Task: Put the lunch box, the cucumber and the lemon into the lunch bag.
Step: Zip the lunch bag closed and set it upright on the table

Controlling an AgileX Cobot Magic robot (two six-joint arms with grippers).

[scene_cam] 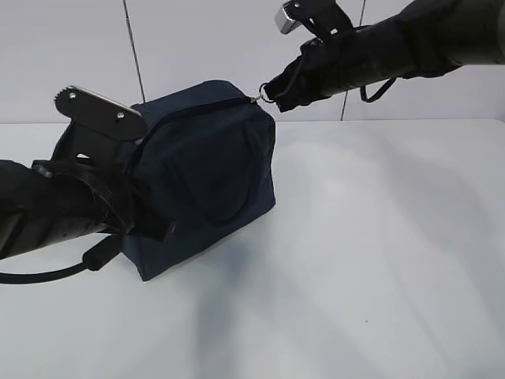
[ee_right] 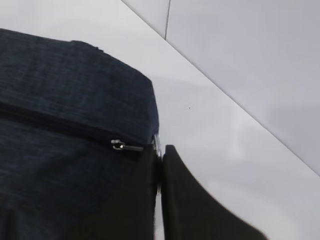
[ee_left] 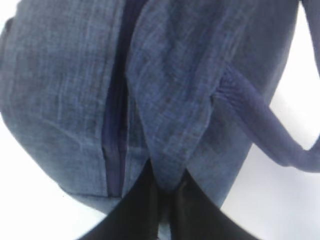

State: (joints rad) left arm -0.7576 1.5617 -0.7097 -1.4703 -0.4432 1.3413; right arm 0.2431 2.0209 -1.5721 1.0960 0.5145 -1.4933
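The dark navy lunch bag point(scene_cam: 209, 174) stands on the white table, its top zipper point(scene_cam: 197, 109) closed along the length that shows. My right gripper point(scene_cam: 276, 91) is shut on the silver ring pull point(scene_cam: 266, 93) at the bag's upper right corner. In the right wrist view the ring point(ee_right: 157, 142) sits pinched in that gripper point(ee_right: 161, 152), just past the zipper slider point(ee_right: 118, 145). My left gripper point(ee_left: 167, 189) is shut on a fold of the bag's fabric point(ee_left: 167, 150) at its left end, beside a loop handle point(ee_left: 265, 132). The lunch box, the cucumber and the lemon are out of view.
The white table point(scene_cam: 379, 253) stretches to the right and front of the bag. A pale panelled wall point(scene_cam: 197, 39) rises behind it. A black cable point(scene_cam: 47, 274) hangs under my left arm.
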